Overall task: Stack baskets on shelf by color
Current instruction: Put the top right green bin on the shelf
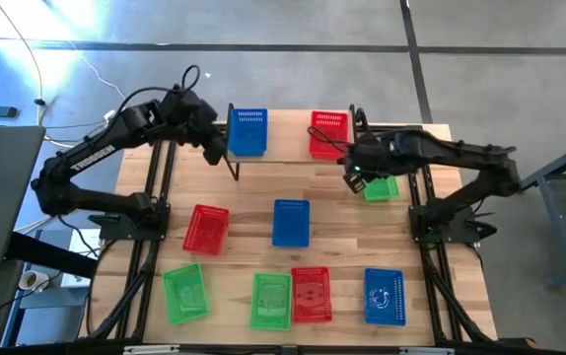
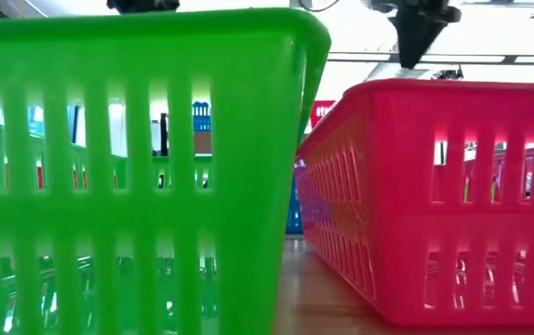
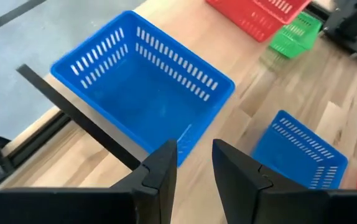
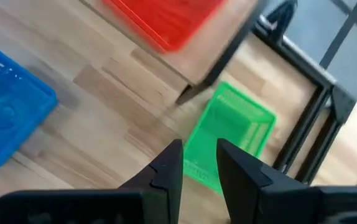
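On the low wooden shelf (image 1: 288, 150) at the table's far side a blue basket (image 1: 247, 131) (image 3: 141, 74) and a red basket (image 1: 328, 134) (image 4: 166, 18) rest on their bottoms. My left gripper (image 1: 214, 148) (image 3: 194, 146) hangs open just left of and above the blue one, touching nothing. My right gripper (image 1: 354, 177) (image 4: 199, 146) is open above the table, near the shelf's right end. A green basket (image 1: 381, 187) (image 4: 228, 137) sits on the tabletop right below and beside it.
Several more baskets sit on the tabletop: red (image 1: 205, 228) and blue (image 1: 291, 222) in the middle, then green (image 1: 185, 292), green (image 1: 271, 300), red (image 1: 311, 294) and blue (image 1: 385, 296) along the near edge. The shelf's middle is bare.
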